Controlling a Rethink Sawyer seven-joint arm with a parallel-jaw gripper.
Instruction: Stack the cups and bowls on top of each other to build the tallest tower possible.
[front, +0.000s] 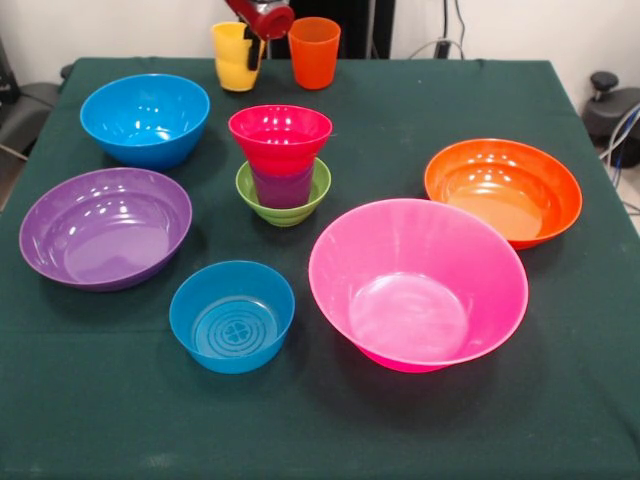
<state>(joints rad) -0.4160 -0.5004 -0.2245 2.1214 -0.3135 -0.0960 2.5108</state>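
Observation:
The tower stands mid-table: a small green bowl (284, 203) holds the purple cup (283, 186), and the red bowl (280, 133) sits on that cup. The yellow cup (233, 58) and the orange cup (314, 52) stand side by side at the far edge. My gripper (253, 52) comes down from the top edge, and its black tip is at the yellow cup's right rim. Its red body (262, 16) is above. I cannot see whether it grips the cup.
A mid-sized blue bowl (145, 120) sits far left and a purple bowl (105, 228) at left. A small blue bowl (232, 316) sits near front, a large pink bowl (418, 284) at right front and an orange bowl (503, 191) at right.

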